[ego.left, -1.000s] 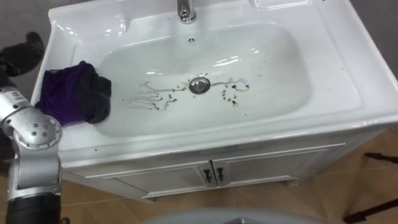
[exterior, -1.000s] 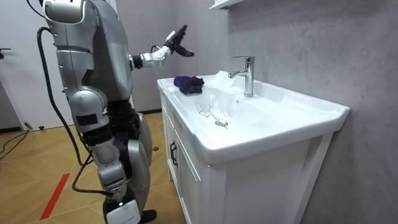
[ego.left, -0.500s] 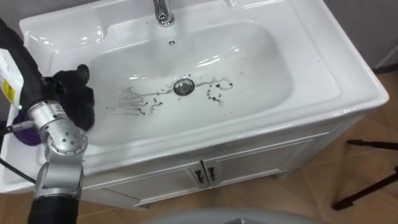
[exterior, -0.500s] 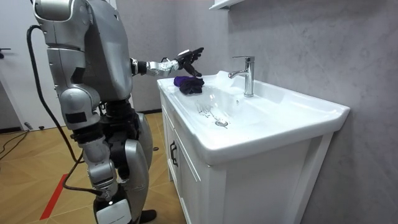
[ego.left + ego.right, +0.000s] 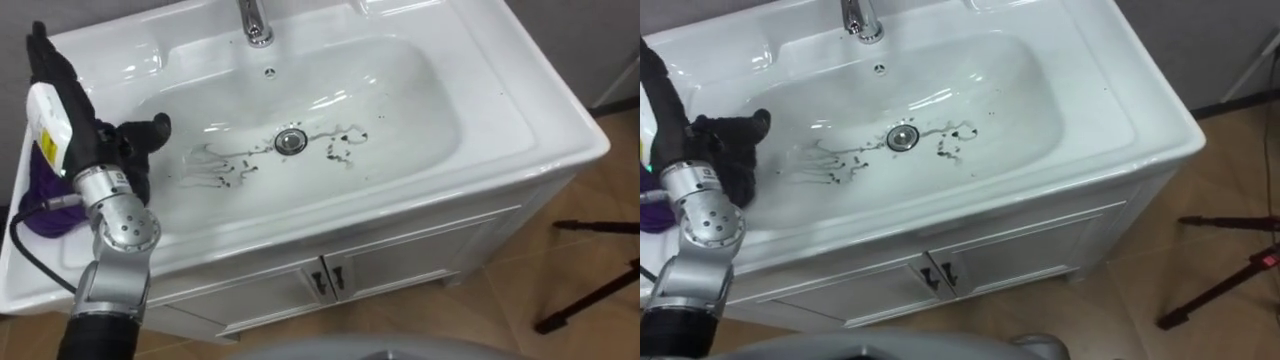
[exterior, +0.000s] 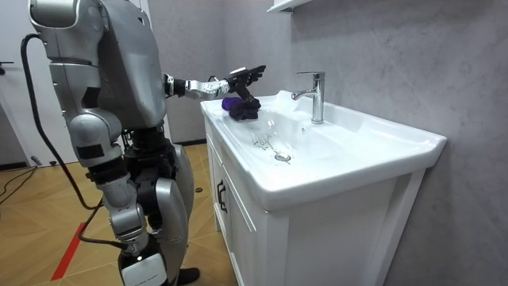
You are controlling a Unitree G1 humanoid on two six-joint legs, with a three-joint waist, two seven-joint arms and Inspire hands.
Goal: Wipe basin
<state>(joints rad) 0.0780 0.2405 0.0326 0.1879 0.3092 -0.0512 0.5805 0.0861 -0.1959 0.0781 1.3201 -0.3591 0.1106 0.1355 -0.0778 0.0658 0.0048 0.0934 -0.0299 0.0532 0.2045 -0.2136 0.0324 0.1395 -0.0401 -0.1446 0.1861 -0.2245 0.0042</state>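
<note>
- White ceramic basin (image 5: 430, 100): dark grime streaks (image 5: 225, 172) flank the drain, not yet wiped.
- Purple-and-black bunched cloth (image 5: 40, 210): lies on the basin's left ledge, within reach.
- Left robot hand (image 5: 65, 105): fingers straight, over the cloth, likely poised to take it.

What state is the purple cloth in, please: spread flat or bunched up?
Bunched up: the purple cloth sits as a crumpled heap on the basin's rim, just below the left hand.
</note>
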